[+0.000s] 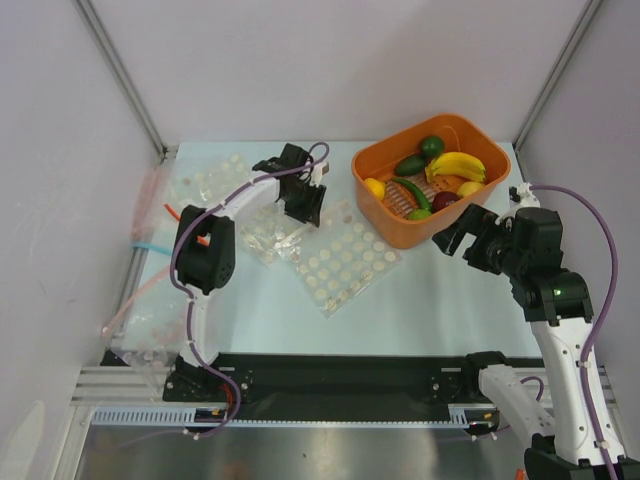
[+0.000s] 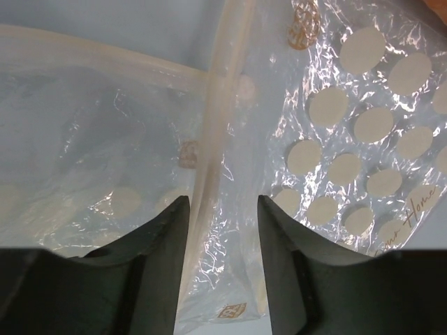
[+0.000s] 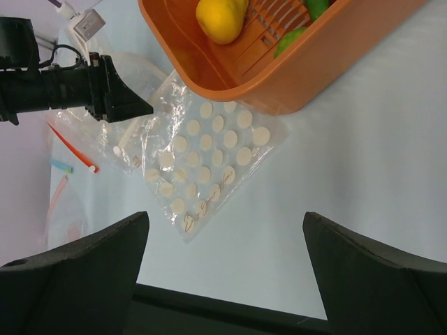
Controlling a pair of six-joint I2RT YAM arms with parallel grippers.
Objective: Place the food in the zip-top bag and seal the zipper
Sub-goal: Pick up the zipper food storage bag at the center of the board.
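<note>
**Me:** Since my left gripper (image 2: 223, 202) sits over the dotted zip-top bag (image 2: 363, 139), tell me what you make of its jaws.

**Spotter:** Part-way apart, I'd say, straddling the pale press-seal strip (image 2: 213, 125). Film lies in the gap, but I see no pinch on it yet. Your right gripper (image 3: 227, 216) is spread wide, holding nothing, and hangs just beside the orange basket (image 1: 400, 232).

**Me:** And the food?

**Spotter:** All in the basket: banana (image 1: 458, 165), lemon (image 3: 220, 17), avocado (image 1: 410, 165), green chili (image 1: 412, 192), dark apple (image 1: 446, 202). The bag lies flat on the table (image 1: 450, 300), one corner against the basket's foot.

**Me:** My worry is the second clear bag (image 2: 84, 139) to the left of that strip. If I bite there I may catch both bags, or both lips of the mouth, and then it won't open.

**Spotter:** Likely. The film looks slick and floppy too. A shallow bite could slip off, and a lift could drag that corner and nudge the basket.

**Me:** Then I want one lip only, taken deep.
</note>
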